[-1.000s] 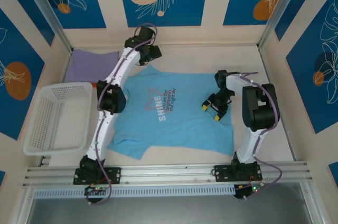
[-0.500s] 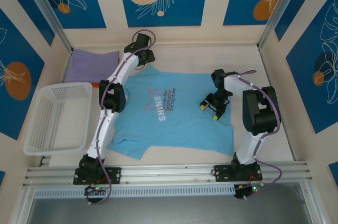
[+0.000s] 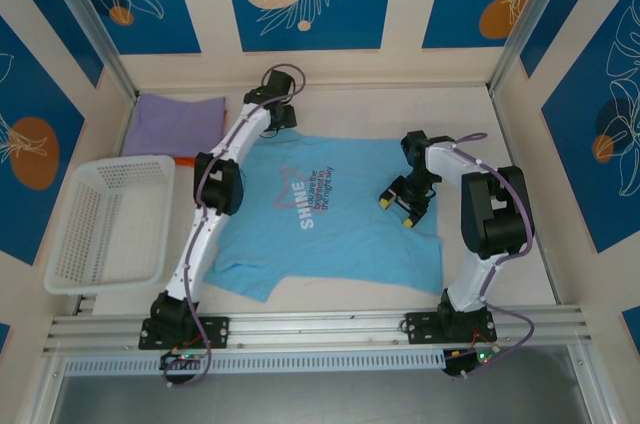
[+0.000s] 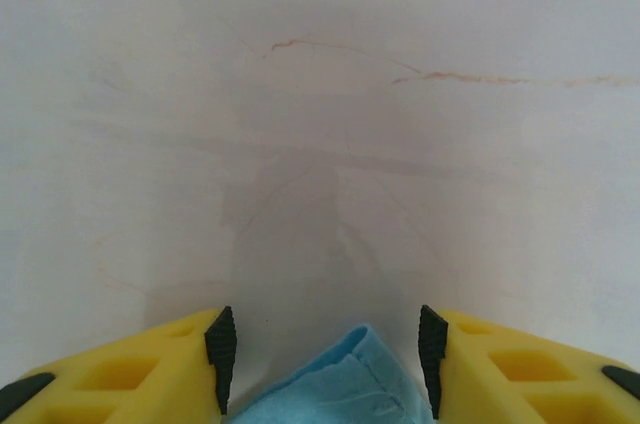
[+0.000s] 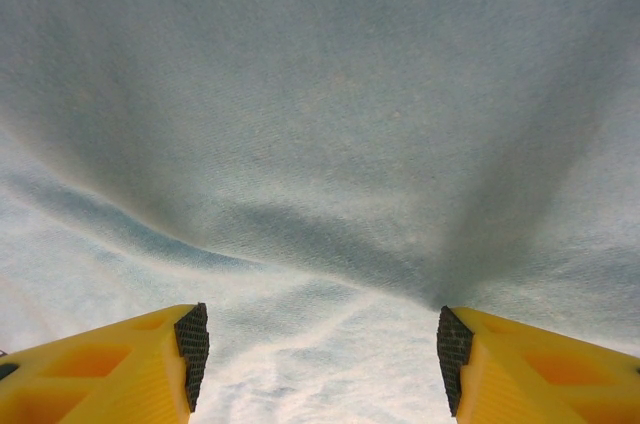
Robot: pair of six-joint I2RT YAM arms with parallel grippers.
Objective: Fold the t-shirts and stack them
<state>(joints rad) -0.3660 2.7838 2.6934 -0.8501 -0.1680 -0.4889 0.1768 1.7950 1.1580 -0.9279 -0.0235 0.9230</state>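
Note:
The sky-blue t-shirt [image 3: 335, 234] lies spread flat mid-table, its white-and-pink lettering facing up. My left gripper [image 3: 281, 117] is at the shirt's far-left corner. In the left wrist view that gripper [image 4: 327, 359] stands open, with a folded blue corner of the shirt [image 4: 345, 389] lying between its fingers, untouched by either pad. My right gripper [image 3: 398, 212] hovers open over the shirt's right side. In the right wrist view the right gripper [image 5: 322, 359] has its jaws wide apart just above rippled blue cloth [image 5: 320, 144]. The lavender t-shirt [image 3: 175, 124] lies folded at the far left.
A white mesh basket [image 3: 105, 224] stands at the left, beside the left arm. Walls close in the table at the back and on both sides. Bare pale tabletop [image 4: 320, 94] lies beyond the shirt's far edge.
My left gripper has shifted down onto the shirt's far-left corner and its jaws have narrowed. The right gripper has barely moved.

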